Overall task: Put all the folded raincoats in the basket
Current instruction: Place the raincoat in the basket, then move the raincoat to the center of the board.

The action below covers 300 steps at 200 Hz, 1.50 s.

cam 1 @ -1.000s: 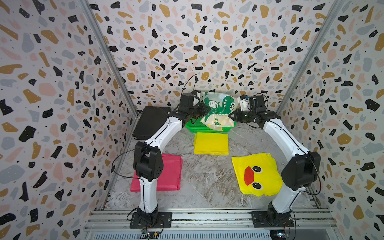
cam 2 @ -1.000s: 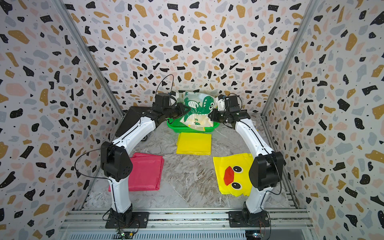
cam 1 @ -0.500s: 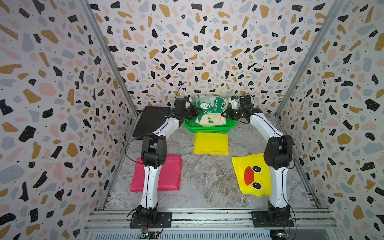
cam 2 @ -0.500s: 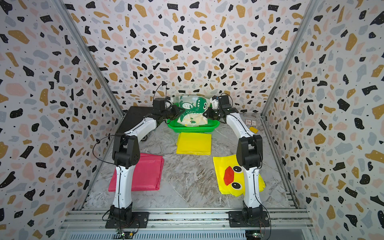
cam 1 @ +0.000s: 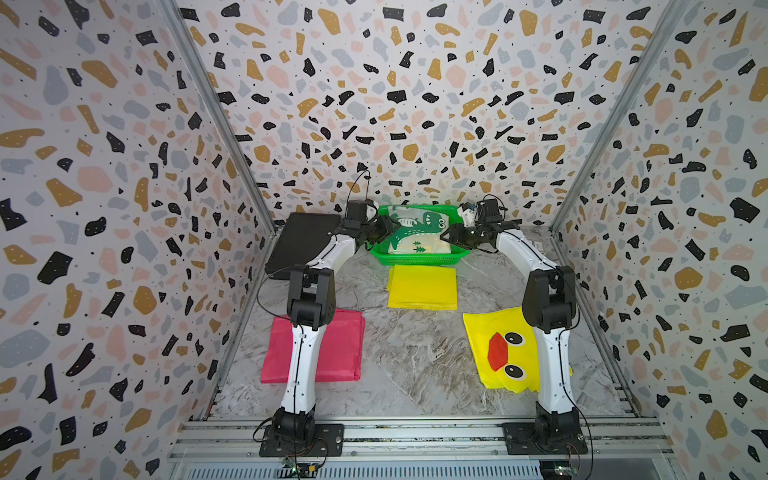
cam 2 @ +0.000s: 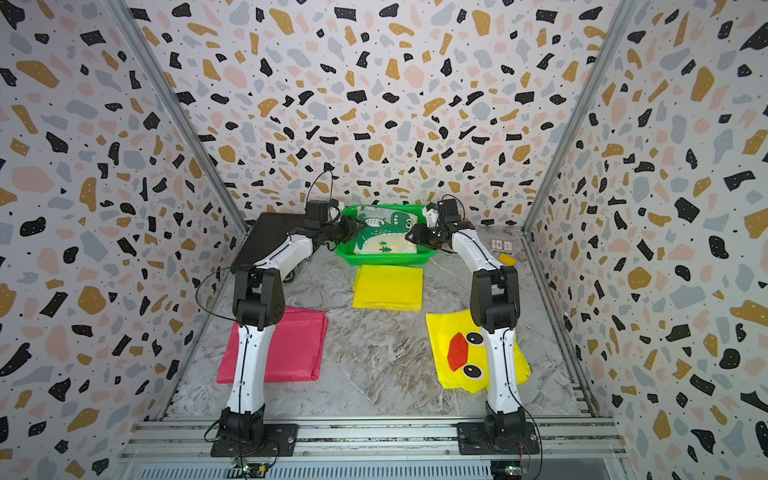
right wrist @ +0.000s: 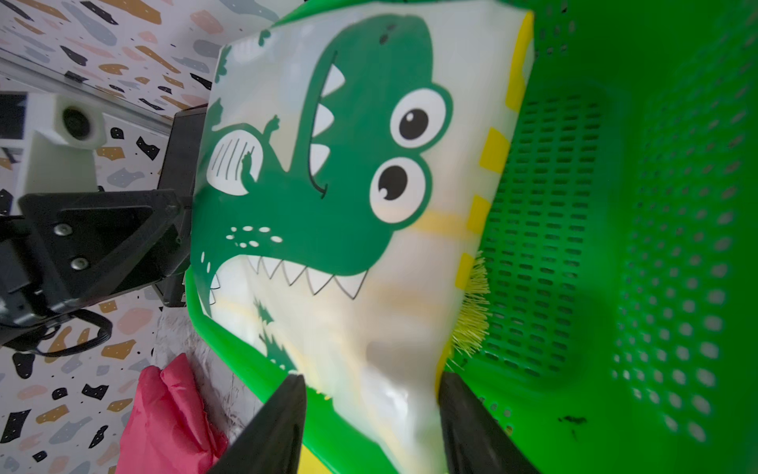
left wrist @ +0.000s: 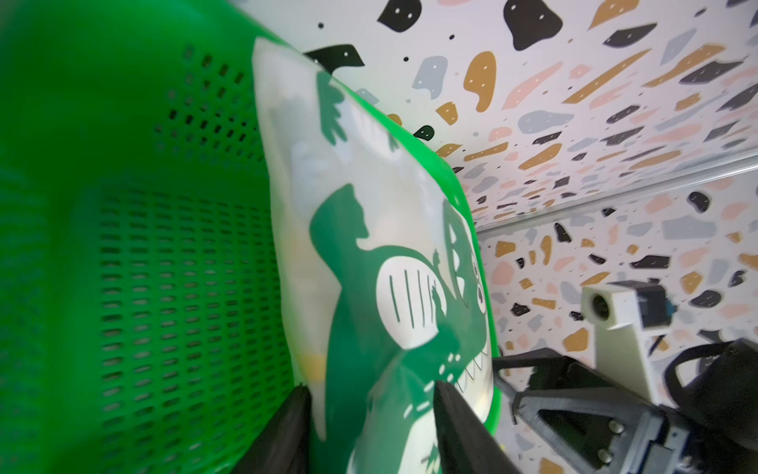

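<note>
The folded raincoat (cam 1: 417, 235), translucent white with a green dinosaur print, lies inside the bright green mesh basket (cam 1: 415, 261) at the back of the table, seen in both top views. It leans from the basket's floor up toward the far rim. My left gripper (cam 1: 388, 230) is at its left edge and my right gripper (cam 1: 446, 237) at its right edge. In the left wrist view the left gripper (left wrist: 371, 388) stands open with the raincoat (left wrist: 369, 246) edge loose between the fingers. The right gripper (right wrist: 371, 377) is open the same way around the raincoat (right wrist: 328, 184) over the basket (right wrist: 615, 246).
A flat black case (cam 1: 303, 241) lies left of the basket. In front of it lies a folded yellow sheet (cam 1: 422, 286). A folded pink raincoat (cam 1: 332, 349) lies front left and a yellow duck-face raincoat (cam 1: 503, 349) front right. Small cards (cam 2: 500, 245) lie at the back right.
Both arms carried the dinosaur raincoat back and down into the basket. Both grippers, shut on its edges before, have now opened and the raincoat rests in the basket.
</note>
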Motion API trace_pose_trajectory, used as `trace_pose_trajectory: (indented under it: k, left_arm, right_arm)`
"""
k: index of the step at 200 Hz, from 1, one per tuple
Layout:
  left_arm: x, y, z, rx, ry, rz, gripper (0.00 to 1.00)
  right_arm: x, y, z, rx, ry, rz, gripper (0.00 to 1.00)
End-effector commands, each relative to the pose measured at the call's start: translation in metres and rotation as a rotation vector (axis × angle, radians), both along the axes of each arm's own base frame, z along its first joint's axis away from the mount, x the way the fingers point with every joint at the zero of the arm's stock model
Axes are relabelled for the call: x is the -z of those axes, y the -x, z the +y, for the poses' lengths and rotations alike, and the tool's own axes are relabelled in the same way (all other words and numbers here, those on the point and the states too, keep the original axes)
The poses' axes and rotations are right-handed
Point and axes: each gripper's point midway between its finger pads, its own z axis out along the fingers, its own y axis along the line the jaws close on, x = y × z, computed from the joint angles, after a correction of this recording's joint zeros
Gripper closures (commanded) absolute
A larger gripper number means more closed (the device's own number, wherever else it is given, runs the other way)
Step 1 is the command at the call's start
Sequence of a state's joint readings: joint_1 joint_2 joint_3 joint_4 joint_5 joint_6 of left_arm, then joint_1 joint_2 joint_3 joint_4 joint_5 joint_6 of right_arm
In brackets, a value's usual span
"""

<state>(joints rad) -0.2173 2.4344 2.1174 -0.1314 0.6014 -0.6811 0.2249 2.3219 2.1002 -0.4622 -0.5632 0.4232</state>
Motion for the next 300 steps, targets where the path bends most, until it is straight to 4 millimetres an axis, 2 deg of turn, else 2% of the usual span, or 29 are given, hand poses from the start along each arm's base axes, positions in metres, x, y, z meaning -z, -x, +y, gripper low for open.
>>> trace_pose_trajectory:
  k: [1, 12, 37, 73, 108, 134, 167, 188, 226, 260, 300]
  left_arm:
    - [-0.031, -0.001, 0.011, 0.005, -0.098, -0.081, 0.31]
    - [-0.031, 0.000, 0.017, -0.010, -0.146, -0.074, 0.22]
    - [-0.040, 0.005, 0.025, -0.030, -0.198, -0.074, 0.13]
    - [-0.074, 0.015, 0.023, -0.031, -0.143, -0.122, 0.09]
    - [-0.096, 0.032, 0.009, 0.023, -0.029, -0.162, 0.10]
    - [-0.093, 0.050, 0.009, 0.035, -0.027, -0.148, 0.11]
    - [-0.086, 0.082, 0.017, 0.013, -0.048, -0.140, 0.10]
    - [-0.078, 0.105, 0.021, 0.010, -0.075, -0.106, 0.10]
    - [-0.061, 0.145, 0.040, -0.067, -0.136, -0.035, 0.09]
    - [-0.052, 0.180, 0.043, -0.108, -0.145, 0.018, 0.09]
    - [-0.049, 0.227, 0.033, -0.086, -0.167, 0.039, 0.09]
  right_arm:
    - [-0.058, -0.002, -0.013, 0.009, 0.066, -0.125, 0.40]
    - [-0.066, -0.001, -0.019, 0.016, 0.105, -0.144, 0.38]
    - [-0.087, 0.008, -0.027, 0.011, 0.155, -0.188, 0.37]
    - [-0.109, 0.029, -0.029, -0.018, 0.160, -0.217, 0.36]
    - [-0.111, 0.060, -0.039, -0.028, 0.196, -0.207, 0.37]
    - [-0.101, 0.091, -0.054, -0.021, 0.255, -0.186, 0.37]
    - [-0.080, 0.141, -0.073, -0.010, 0.314, -0.141, 0.37]
    - [-0.065, 0.177, -0.078, -0.018, 0.305, -0.094, 0.37]
    - [-0.039, 0.235, -0.085, -0.007, 0.263, -0.001, 0.36]
    - [-0.020, 0.274, -0.096, 0.040, 0.254, 0.081, 0.35]
    - [-0.001, 0.314, -0.100, 0.072, 0.229, 0.175, 0.34]
